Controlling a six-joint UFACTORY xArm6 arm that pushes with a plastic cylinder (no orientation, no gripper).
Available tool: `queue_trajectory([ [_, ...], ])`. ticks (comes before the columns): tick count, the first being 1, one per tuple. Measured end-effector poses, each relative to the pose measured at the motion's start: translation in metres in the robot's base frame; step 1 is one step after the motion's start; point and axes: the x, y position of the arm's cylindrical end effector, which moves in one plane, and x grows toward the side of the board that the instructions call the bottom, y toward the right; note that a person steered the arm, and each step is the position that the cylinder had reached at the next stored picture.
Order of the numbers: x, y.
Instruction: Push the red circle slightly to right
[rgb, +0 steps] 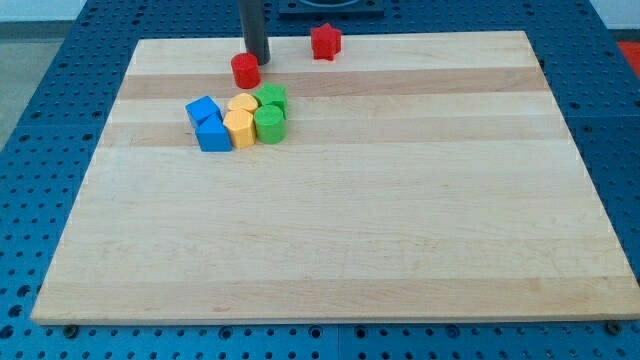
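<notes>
1. Rod, one: my tip rests just beside the red circle, at its upper right; holds nothing.
2. Red blocks, two: the circle, upright, round, no long axis; a red star near the board's top edge.
3. Blue blocks, two; yellow blocks, two; green blocks, two; clustered together below the circle.
</notes>
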Motion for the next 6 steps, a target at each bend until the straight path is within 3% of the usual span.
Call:
queue_trajectory([
  [2,-0.002,-0.055],
  [6,0.048,-0.06],
])
